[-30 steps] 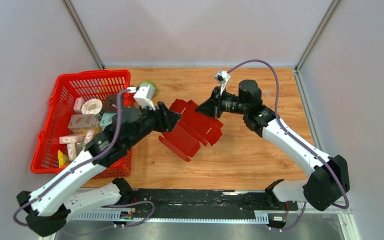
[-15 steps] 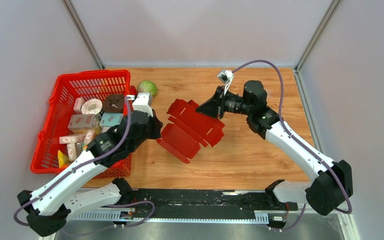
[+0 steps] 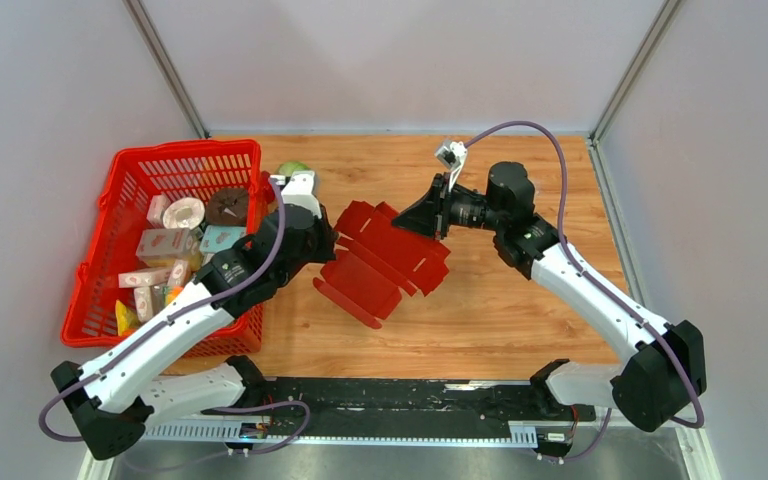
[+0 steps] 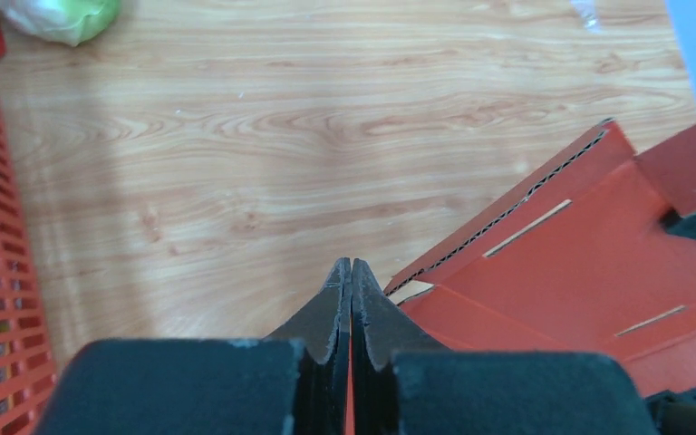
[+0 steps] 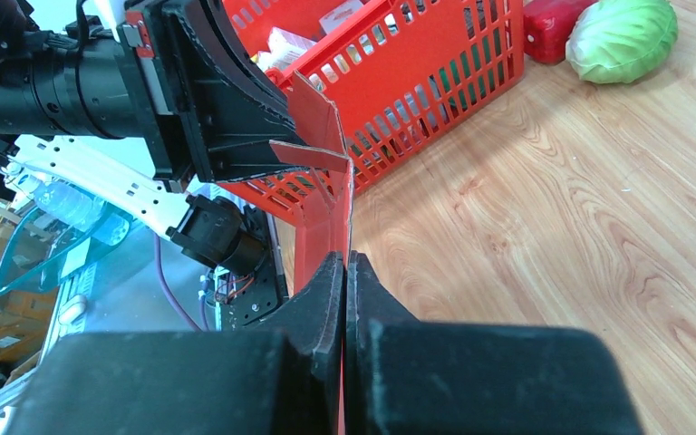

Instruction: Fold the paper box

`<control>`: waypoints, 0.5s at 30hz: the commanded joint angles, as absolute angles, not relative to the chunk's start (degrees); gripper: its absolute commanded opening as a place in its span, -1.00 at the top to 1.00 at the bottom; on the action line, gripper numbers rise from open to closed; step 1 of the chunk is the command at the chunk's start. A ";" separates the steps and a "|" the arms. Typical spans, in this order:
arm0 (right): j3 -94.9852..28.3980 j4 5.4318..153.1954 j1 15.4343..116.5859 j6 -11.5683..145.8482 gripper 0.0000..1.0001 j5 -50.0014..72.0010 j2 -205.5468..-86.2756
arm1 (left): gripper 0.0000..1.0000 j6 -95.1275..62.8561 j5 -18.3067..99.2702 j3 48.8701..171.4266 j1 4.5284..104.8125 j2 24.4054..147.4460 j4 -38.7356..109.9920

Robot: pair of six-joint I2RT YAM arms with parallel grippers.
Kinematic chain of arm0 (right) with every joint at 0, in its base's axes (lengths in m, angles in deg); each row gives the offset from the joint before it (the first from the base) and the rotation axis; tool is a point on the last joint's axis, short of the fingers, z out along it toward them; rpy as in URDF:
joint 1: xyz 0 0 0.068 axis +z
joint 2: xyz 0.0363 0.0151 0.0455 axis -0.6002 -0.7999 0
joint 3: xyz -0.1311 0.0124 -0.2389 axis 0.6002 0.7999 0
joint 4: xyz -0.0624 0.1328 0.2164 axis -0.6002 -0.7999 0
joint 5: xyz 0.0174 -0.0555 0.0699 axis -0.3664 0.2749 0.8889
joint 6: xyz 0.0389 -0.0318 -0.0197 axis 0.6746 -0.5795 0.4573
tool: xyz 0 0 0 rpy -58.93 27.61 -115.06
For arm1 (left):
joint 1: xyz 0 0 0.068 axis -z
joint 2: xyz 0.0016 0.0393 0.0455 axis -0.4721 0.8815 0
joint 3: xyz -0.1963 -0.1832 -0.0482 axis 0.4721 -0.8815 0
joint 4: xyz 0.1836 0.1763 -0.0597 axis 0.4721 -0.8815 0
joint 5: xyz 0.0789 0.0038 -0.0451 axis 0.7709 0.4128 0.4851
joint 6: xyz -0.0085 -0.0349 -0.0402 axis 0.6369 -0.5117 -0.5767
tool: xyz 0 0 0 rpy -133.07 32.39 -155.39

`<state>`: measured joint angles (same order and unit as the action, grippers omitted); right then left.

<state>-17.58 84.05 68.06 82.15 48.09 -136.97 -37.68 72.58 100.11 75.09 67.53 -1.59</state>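
Observation:
The paper box [image 3: 390, 255] is a dark red die-cut sheet held partly off the middle of the table, its flaps bent up. My left gripper [image 3: 326, 243] is at the sheet's left edge. In the left wrist view the left gripper [image 4: 352, 265] has its tips pressed together, a thin red strip shows between the fingers, and the sheet [image 4: 598, 272] spreads to the right. My right gripper [image 3: 415, 222] grips the far right flap. In the right wrist view the right gripper [image 5: 345, 256] is shut on the red cardboard [image 5: 322, 222], which rises out of the jaws.
A red mesh basket [image 3: 185, 148] full of small cartons stands at the left, close to my left arm, and shows again as the basket [image 5: 435, 82]. A green cabbage [image 3: 295, 168] lies just beyond the basket's far right corner. Grey walls enclose the table.
My left gripper went from open over the sheet to shut, came down at the sheet's left edge, and its wrist turned. My right gripper kept its hold and barely moved.

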 commanded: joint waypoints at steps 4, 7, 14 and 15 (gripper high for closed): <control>-17.51 88.26 67.64 84.14 1.00 49.85 -136.02 | 1.00 -39.44 61.51 96.87 74.31 62.64 6.28; -17.51 88.61 67.47 84.58 1.00 49.42 -136.37 | 1.00 -41.55 58.42 95.90 74.49 62.03 6.54; -17.25 89.14 67.12 85.55 1.00 49.33 -136.37 | 1.00 -45.25 57.79 92.74 74.75 61.41 6.63; -17.16 89.40 67.03 85.72 1.00 49.50 -136.46 | 1.00 -45.68 57.71 92.47 74.75 61.41 6.98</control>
<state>-17.47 85.17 67.43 84.44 49.03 -136.97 -42.75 60.16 93.64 74.47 61.98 4.95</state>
